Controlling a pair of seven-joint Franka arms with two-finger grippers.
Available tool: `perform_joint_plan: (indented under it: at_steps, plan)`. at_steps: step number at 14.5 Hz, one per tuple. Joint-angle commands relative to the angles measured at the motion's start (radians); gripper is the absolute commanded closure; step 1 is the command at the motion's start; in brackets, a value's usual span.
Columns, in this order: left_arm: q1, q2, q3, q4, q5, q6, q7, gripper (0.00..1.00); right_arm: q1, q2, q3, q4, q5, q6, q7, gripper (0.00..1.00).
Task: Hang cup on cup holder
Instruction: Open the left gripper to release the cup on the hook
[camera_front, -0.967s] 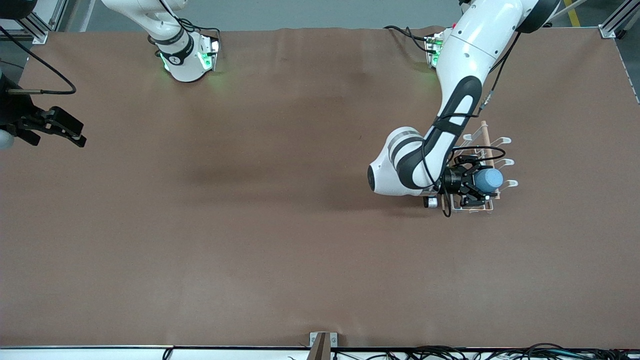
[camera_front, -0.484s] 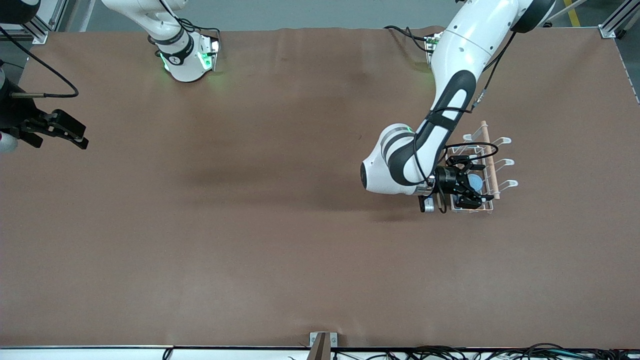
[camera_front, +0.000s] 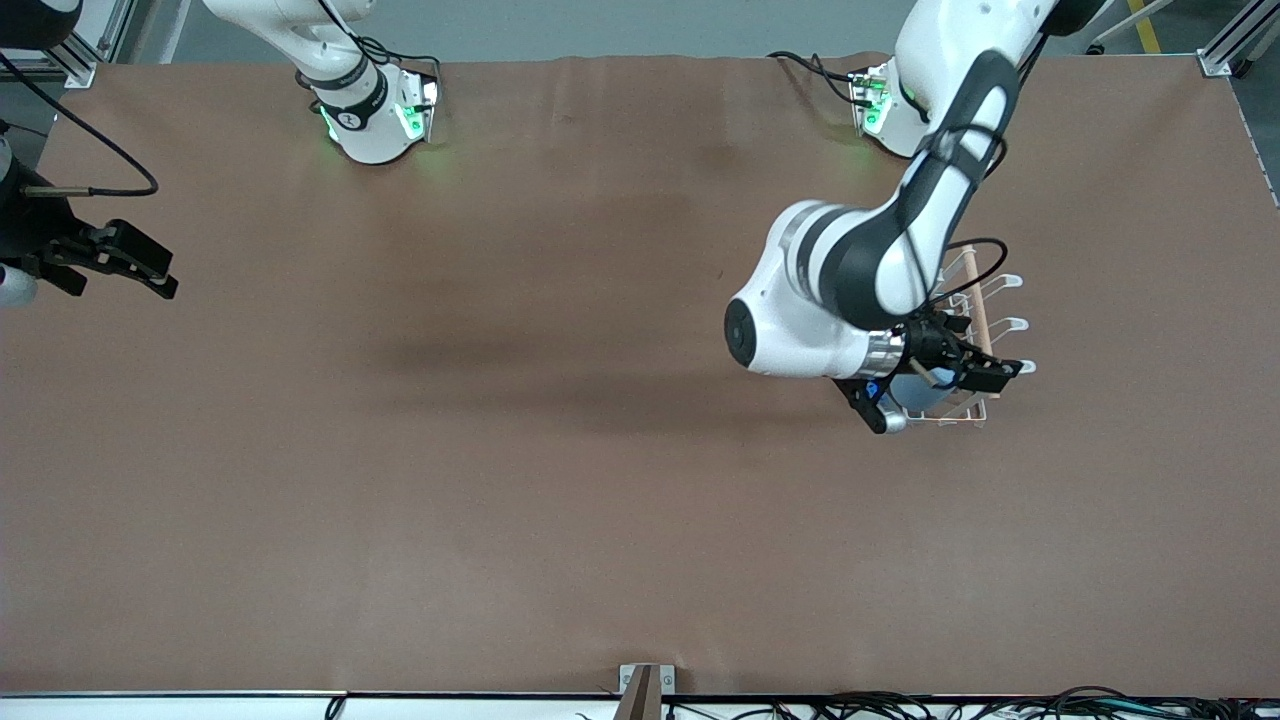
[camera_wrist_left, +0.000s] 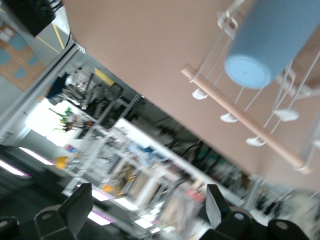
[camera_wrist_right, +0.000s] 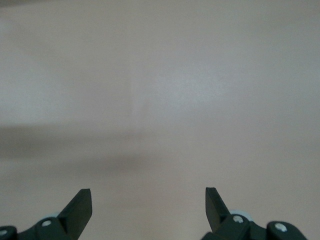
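The light-blue cup (camera_wrist_left: 270, 45) hangs upturned on a prong of the white wire cup holder (camera_wrist_left: 289, 114), its flat bottom showing. In the front view only a bit of the cup (camera_front: 915, 393) shows under the left wrist, at the end of the cup holder (camera_front: 1008, 325) nearer the front camera. My left gripper (camera_front: 975, 372) hovers over the rack, and in its wrist view the left gripper (camera_wrist_left: 147, 207) is open, empty and apart from the cup. My right gripper (camera_front: 110, 260) waits open at the right arm's end of the table; in its wrist view the right gripper (camera_wrist_right: 148, 205) holds nothing.
The brown table cover (camera_front: 520, 450) is bare. The holder's wooden rod (camera_front: 980, 320) runs along its top. The left arm's elbow (camera_front: 800, 310) hangs over the table beside the rack. A metal bracket (camera_front: 645, 685) sits at the table edge nearest the front camera.
My left gripper carried the cup down onto the rack, let go of it, then turned its wrist and lifted off. The right arm stayed still.
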Motion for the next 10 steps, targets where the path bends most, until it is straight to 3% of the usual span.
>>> perform_joint_plan:
  at_steps: [1, 3, 7, 10]
  plan:
    - [0.002, 0.000, -0.008, 0.087, -0.096, -0.012, -0.188, 0.00, 0.009, -0.003, -0.009, -0.005, 0.001, 0.002, -0.006, 0.00]
    - [0.005, -0.021, -0.012, 0.100, -0.134, 0.011, -0.312, 0.00, 0.009, -0.003, -0.009, -0.005, 0.001, 0.004, -0.006, 0.00]
    - [0.069, -0.098, -0.009, 0.100, -0.233, 0.238, -0.354, 0.00, 0.009, -0.003, -0.009, -0.005, 0.001, 0.007, -0.006, 0.00]
    - [0.190, -0.177, -0.006, 0.098, -0.491, 0.376, -0.356, 0.00, 0.009, -0.003, -0.009, -0.005, 0.001, 0.004, -0.006, 0.00]
